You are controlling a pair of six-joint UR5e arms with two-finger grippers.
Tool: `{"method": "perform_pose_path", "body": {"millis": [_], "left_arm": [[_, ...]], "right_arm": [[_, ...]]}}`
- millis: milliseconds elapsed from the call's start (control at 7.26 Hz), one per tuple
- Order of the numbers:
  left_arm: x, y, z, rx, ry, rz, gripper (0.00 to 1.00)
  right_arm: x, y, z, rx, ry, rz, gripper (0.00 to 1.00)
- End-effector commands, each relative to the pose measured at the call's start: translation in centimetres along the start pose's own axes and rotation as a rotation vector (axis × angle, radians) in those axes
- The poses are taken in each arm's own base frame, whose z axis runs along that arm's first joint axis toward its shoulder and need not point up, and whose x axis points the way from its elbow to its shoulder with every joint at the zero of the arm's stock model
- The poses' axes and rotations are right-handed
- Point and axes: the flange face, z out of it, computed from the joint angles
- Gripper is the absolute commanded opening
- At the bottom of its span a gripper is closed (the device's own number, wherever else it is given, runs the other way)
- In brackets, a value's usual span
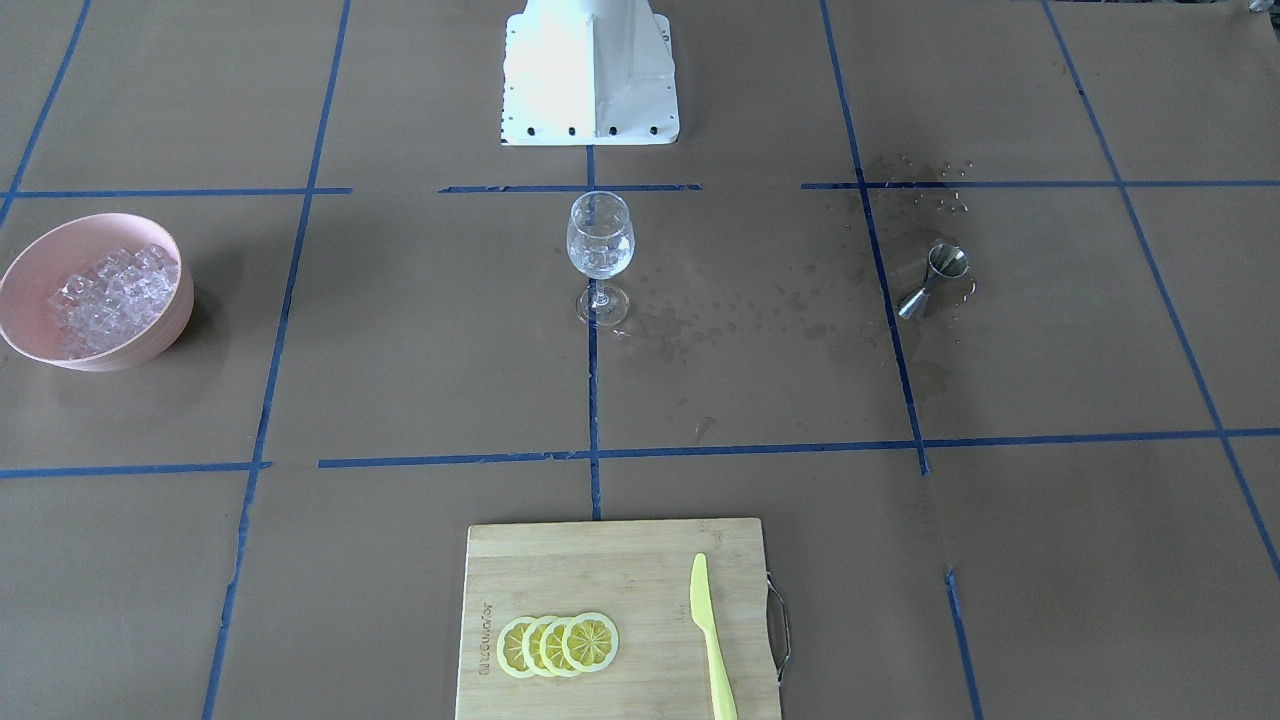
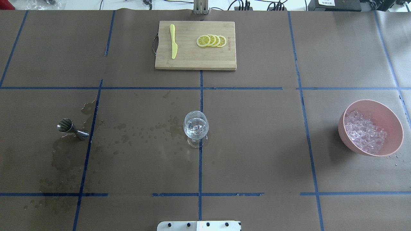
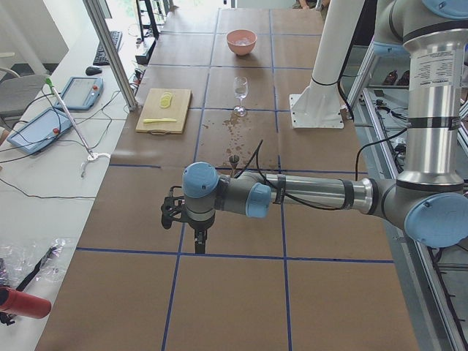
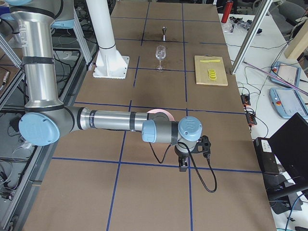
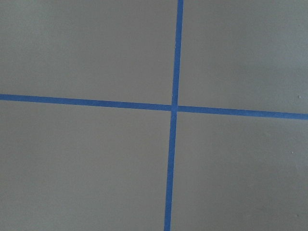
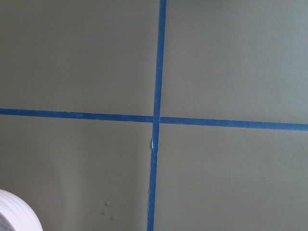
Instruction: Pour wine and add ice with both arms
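Note:
A clear wine glass [image 2: 196,126] stands upright at the table's middle with something clear inside; it also shows in the front view [image 1: 600,245]. The ice [image 2: 366,132] is heaped in a pink bowl [image 2: 387,117] far on the robot's right. A steel jigger [image 2: 72,129] stands upright on the left amid wet stains. My left gripper [image 3: 199,243] hangs over the table's left end, far from the glass; I cannot tell if it is open. My right gripper [image 4: 183,166] hangs over the right end, past the bowl; I cannot tell its state either.
A bamboo cutting board [image 2: 192,59] at the far edge holds several lemon slices [image 2: 212,41] and a yellow knife [image 2: 173,41]. The white pedestal base [image 1: 590,75] stands behind the glass. Both wrist views show brown paper and blue tape, and the right one also the pink bowl's rim.

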Motion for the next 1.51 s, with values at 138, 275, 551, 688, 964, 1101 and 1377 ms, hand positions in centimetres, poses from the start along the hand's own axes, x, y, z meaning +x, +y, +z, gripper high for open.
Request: {"method": "perform_pose_path", "body": {"millis": [138, 275, 551, 688, 964, 1101, 1377], "left_arm": [[-0.1, -0.5, -0.3, 0.007, -0.001, 0.002, 1.0], [-0.4, -0.5, -0.9, 0.017, -0.002, -0.005, 1.0], [-1.1, -0.4, -1.7, 0.035, -0.007, -0.017, 1.0], [-1.1, -0.4, -1.7, 0.035, -0.007, -0.017, 1.0], [-1.1, -0.5, -1.7, 0.035, -0.007, -0.017, 1.0], [-1.2, -0.5, -1.6, 0.034, -0.007, -0.018, 1.0], [-1.2, -0.5, -1.6, 0.033, -0.007, -0.019, 1.0]], "right_arm": [[-0.1, -0.1, -0.1, 0.002, 0.0, -0.002, 1.0], [-0.2, -0.1, -0.2, 0.003, 0.0, -0.003, 1.0], [-0.2, -0.1, -0.2, 0.004, 0.0, -0.005, 1.0], [-0.3, -0.1, -0.3, 0.005, 0.0, -0.006, 1.0], [-0.4, -0.2, -0.4, 0.008, -0.001, -0.006, 1.0], [-0.5, -0.2, -0.4, 0.009, -0.001, 0.001, 1.0], [-0.5, -0.2, -0.4, 0.009, -0.001, -0.001, 1.0]]}}
